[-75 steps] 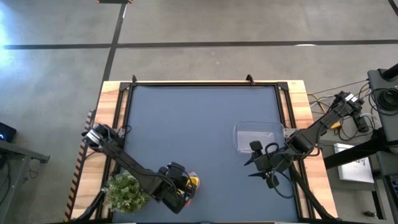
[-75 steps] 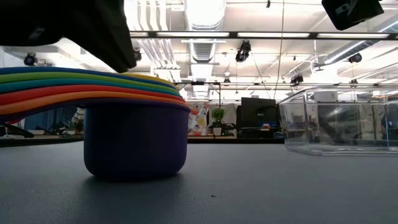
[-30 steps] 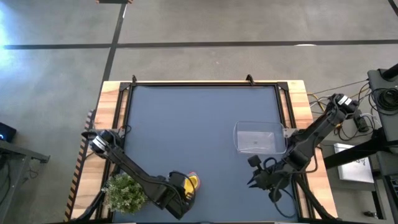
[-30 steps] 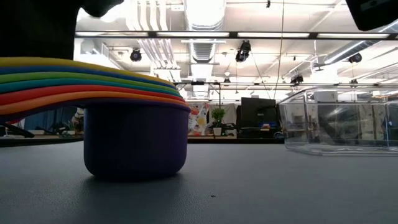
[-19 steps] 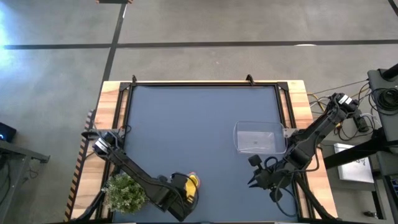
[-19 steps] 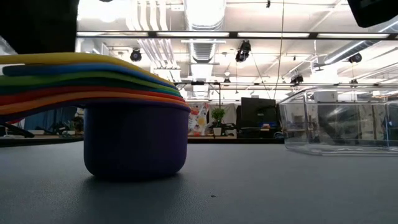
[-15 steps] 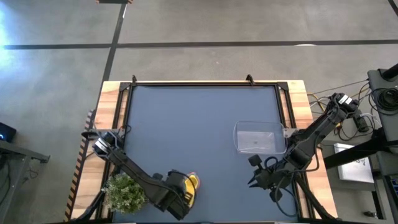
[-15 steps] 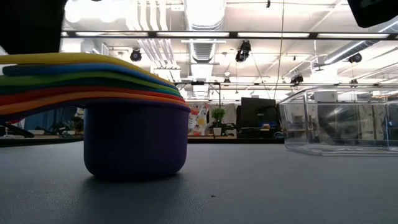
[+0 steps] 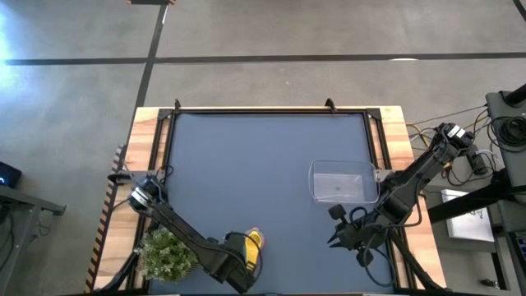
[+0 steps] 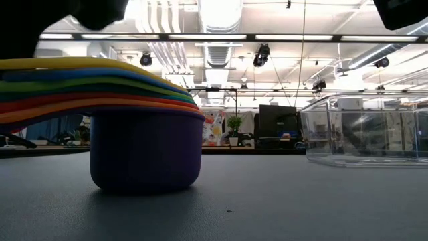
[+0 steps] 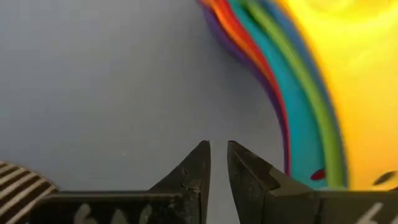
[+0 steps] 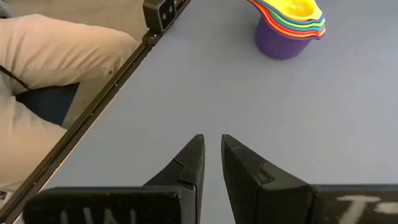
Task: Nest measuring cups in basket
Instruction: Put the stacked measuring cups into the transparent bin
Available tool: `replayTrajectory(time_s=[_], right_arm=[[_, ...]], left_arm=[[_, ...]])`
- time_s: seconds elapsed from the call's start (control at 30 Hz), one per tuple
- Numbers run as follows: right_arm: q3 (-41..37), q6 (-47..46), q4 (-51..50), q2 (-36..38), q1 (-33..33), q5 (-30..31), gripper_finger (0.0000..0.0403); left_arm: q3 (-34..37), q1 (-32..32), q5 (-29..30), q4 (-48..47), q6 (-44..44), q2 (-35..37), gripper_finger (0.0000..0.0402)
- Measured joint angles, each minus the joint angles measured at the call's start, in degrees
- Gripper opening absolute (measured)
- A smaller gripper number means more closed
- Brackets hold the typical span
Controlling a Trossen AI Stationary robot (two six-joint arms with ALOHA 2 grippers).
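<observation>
The measuring cups (image 9: 254, 240) stand nested in one stack near the table's near edge. The purple cup's bottom (image 10: 146, 181) rests on the mat, and the yellow cup is on top. The stack also shows in the left wrist view (image 11: 311, 81) and the right wrist view (image 12: 289, 28). My left gripper (image 9: 243, 261) is slightly open, with its fingertips (image 11: 217, 158) over bare mat beside the fanned handles. The clear basket (image 9: 315, 186) stands empty at the right (image 10: 364, 130). My right gripper (image 9: 332, 228) is shut and empty (image 12: 211, 149), near the basket's near side.
A green potted plant (image 9: 168, 251) stands at the near left corner, close to my left arm. A person in beige (image 12: 50, 62) is beside the table's edge. A black frame rail (image 9: 271, 110) runs round the grey mat.
My left gripper has drawn back a little from the top of the stack. The handles have fanned slightly higher, with the yellow one uppermost. My right arm has moved a little.
</observation>
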State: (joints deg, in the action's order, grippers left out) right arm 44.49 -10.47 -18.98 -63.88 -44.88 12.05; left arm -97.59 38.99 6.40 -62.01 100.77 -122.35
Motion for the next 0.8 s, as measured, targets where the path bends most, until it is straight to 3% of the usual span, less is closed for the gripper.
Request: replayTrajectory(time_s=[0.17, 0.8], right_arm=[[0.0, 0.0, 0.0, 0.0, 0.0, 0.0, 0.0043], [0.0, 0.0, 0.0, 0.0, 0.0, 0.0, 0.0043]], left_arm=[[0.0, -0.6, -1.4, 2.9, -1.8, -1.4, 0.0037], [-0.1, -6.5, 3.6, 12.3, -14.3, -1.4, 0.0037]])
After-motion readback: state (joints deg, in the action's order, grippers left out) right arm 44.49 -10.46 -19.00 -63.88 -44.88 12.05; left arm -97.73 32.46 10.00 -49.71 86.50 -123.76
